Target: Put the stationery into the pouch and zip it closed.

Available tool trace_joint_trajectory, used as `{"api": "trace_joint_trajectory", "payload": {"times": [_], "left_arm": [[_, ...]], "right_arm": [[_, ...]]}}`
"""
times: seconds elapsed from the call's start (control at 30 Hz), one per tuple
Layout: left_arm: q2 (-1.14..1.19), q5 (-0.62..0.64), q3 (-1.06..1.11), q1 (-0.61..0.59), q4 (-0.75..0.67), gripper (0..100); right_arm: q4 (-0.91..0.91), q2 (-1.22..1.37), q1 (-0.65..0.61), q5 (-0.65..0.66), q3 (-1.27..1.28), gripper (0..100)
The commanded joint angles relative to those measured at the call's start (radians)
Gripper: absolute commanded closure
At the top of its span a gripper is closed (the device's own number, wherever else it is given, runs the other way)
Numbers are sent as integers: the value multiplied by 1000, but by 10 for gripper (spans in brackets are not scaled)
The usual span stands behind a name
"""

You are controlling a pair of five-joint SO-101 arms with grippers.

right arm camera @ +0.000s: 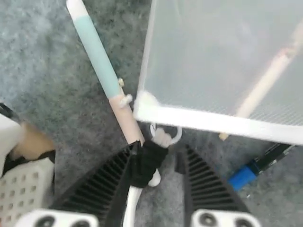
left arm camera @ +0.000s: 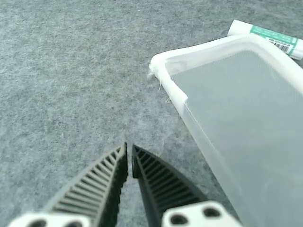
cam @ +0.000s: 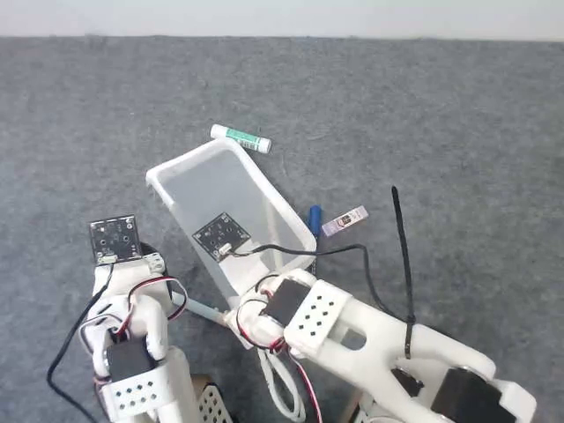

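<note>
Likely to drag the unbraced pouch or lose the zipper pull, right tool half open around it, left tool closed, empty.

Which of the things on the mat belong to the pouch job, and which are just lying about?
For the job:
- pouch
- glue stick
- blue pen
- small labelled item
- teal and beige pen

Lying about:
- grey mat, which is only the surface
</note>
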Motion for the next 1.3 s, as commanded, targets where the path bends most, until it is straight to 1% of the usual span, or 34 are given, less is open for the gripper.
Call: {"api": "trace_joint_trajectory", "payload": {"times": [0.0, 0.2, 0.3, 0.43, 0.6, 0.7, 0.77, 0.9, 0.97, 1.07, 1.17, 1.27], "left_arm": [[-14, 0, -19, 2, -28, 987], [-14, 0, -19, 2, -28, 987], [-14, 0, -19, 2, -28, 987], [-14, 0, -19, 2, -28, 987], [-14, 0, -19, 2, -28, 987], [-14, 0, -19, 2, -28, 987], [-14, 0, -19, 2, -28, 987], [-14, 0, -19, 2, -28, 987], [-14, 0, -19, 2, -28, 987], [-14, 0, -19, 2, -28, 987], [-14, -5, -21, 2, -26, 987], [-14, -5, -25, -3, -21, 972]], "right_arm": [[21, 1, -56, -11, -21, 801], [12, 2, -65, -12, -20, 860], [12, 25, -65, -12, -21, 861], [-21, 130, -62, -12, -35, 861], [-28, 197, -12, -12, -61, 864], [-30, 206, -8, -12, -63, 866], [-30, 206, -7, -12, -63, 875], [-30, 199, -4, -5, -71, 995], [-28, 199, 1, 28, -69, 981], [-27, 196, 36, 94, -66, 992], [-2, 157, 51, 101, -68, 993], [33, 61, 54, 103, -63, 993]]}}
